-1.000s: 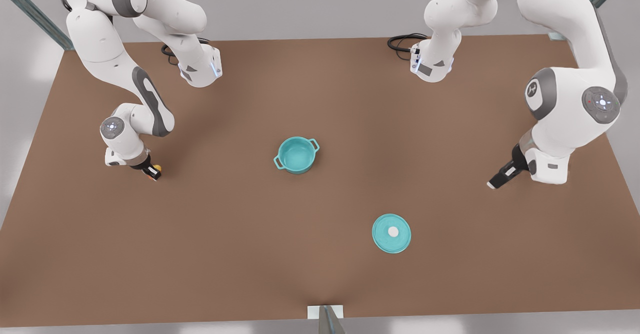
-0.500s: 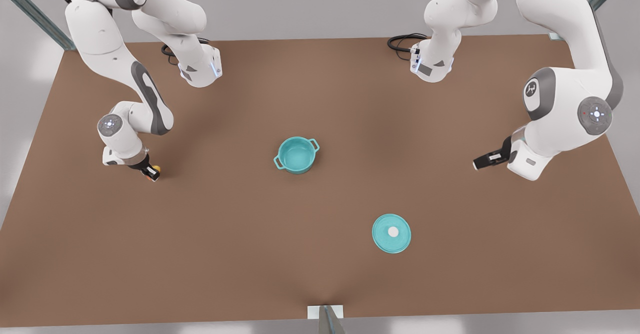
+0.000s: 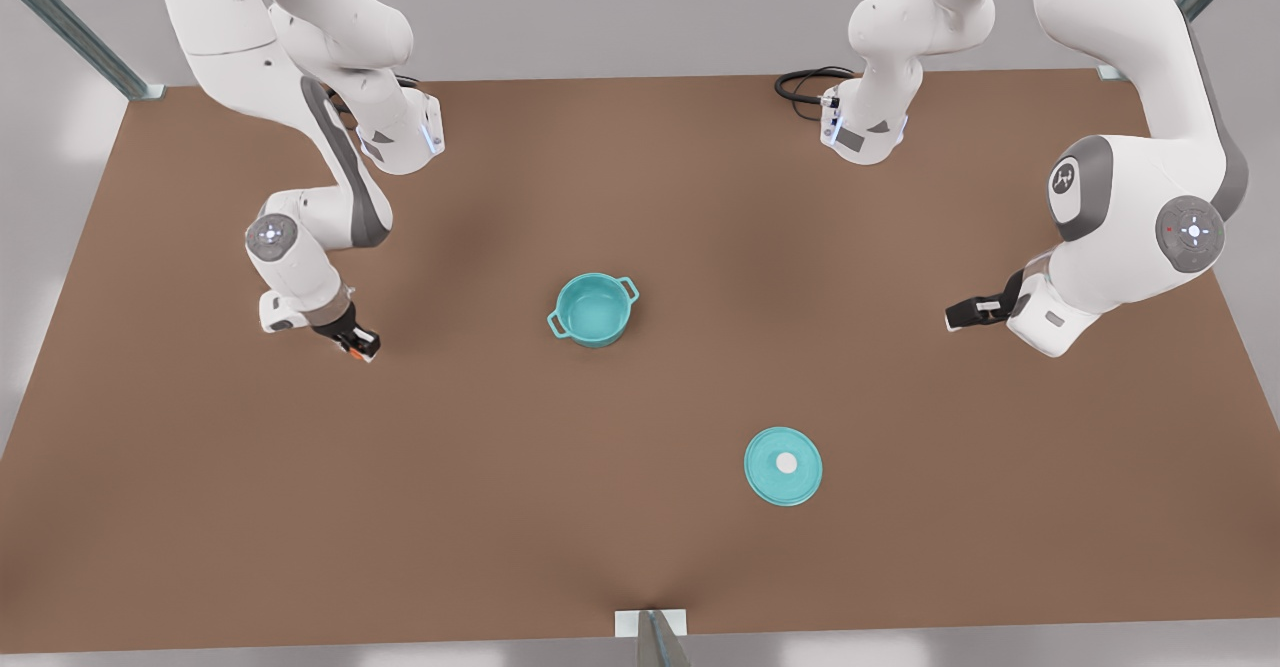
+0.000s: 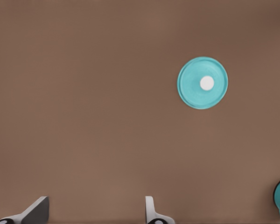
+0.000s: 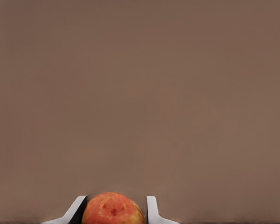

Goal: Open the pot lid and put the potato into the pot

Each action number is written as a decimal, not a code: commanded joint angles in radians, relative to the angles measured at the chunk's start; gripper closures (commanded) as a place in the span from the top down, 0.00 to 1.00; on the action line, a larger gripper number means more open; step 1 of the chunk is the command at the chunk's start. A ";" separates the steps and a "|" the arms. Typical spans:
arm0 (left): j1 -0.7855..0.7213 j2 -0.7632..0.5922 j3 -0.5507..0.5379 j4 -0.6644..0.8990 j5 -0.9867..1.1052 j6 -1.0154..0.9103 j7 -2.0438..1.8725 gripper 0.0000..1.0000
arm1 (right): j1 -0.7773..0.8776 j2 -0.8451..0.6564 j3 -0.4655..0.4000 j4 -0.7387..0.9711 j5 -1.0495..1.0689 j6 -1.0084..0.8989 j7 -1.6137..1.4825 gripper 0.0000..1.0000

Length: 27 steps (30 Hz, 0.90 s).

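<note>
Right gripper (image 3: 358, 347) grips the potato (image 5: 113, 210); it should carry it high over the pot (image 3: 594, 310) rim, centre, then release. Left gripper (image 3: 962, 314) waits, fingers apart; pot lid (image 3: 783, 465) is off.

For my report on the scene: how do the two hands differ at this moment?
The right hand, on the front view's left, is shut on the potato; the left hand, on the front view's right, is open and holds nothing. The right hand points down at the table; the left hand does too. Both are apart from the pot.

Brown table (image 3: 640, 547) bears pot (image 3: 593, 310) and pot lid (image 3: 783, 466).
</note>
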 commanded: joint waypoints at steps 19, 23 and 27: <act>0.005 0.004 0.001 0.011 0.000 0.013 0.112 1.00 | 0.242 0.024 0.217 0.262 0.006 -0.364 0.846 0.52; 0.003 0.039 0.001 0.079 0.005 0.002 0.110 1.00 | 0.319 0.062 0.219 0.333 0.006 -0.406 0.944 0.52; 0.003 0.043 0.001 0.082 0.007 0.002 0.110 1.00 | 0.384 0.111 0.219 0.385 0.008 -0.412 1.007 0.52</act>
